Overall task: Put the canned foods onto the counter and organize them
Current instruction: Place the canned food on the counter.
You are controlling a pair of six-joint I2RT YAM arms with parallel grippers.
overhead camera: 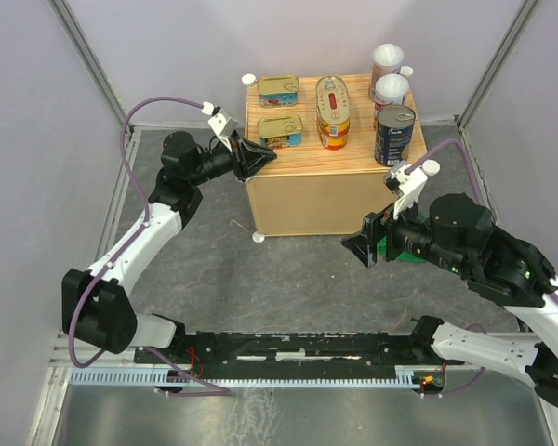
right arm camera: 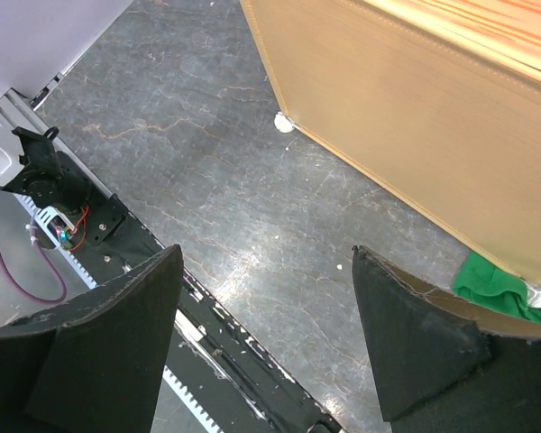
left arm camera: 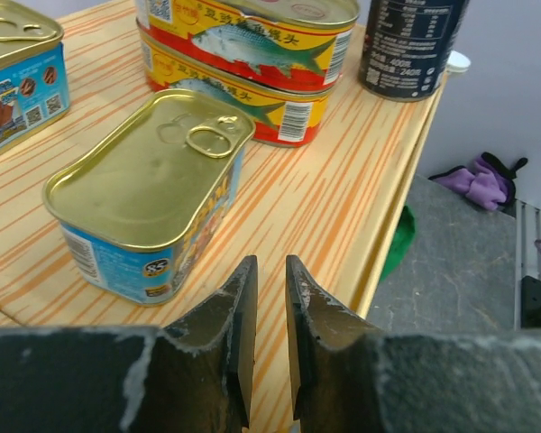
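The counter [overhead camera: 307, 190] carries all the canned foods in view. Two rectangular gold-lidded tins [overhead camera: 279, 90] [overhead camera: 280, 131] sit at its left, a stack of oval gold tins [overhead camera: 332, 111] in the middle, two white-lidded cylinders [overhead camera: 391, 90] and a dark blue cylinder [overhead camera: 394, 133] at the right. My left gripper [overhead camera: 257, 156] [left arm camera: 270, 271] hovers shut and empty over the counter's front left part, just short of the nearer rectangular tin [left arm camera: 149, 194]. My right gripper [overhead camera: 361, 247] [right arm camera: 266, 262] hangs open and empty over the floor, in front of the counter's tan side [right arm camera: 415, 117].
A green cloth [overhead camera: 400, 251] [right arm camera: 487, 280] lies on the floor at the counter's front right corner. A white knob [right arm camera: 284, 122] marks its lower corner. The black base rail [overhead camera: 288, 348] runs along the near edge. A purple object [left arm camera: 482, 180] lies beyond the counter.
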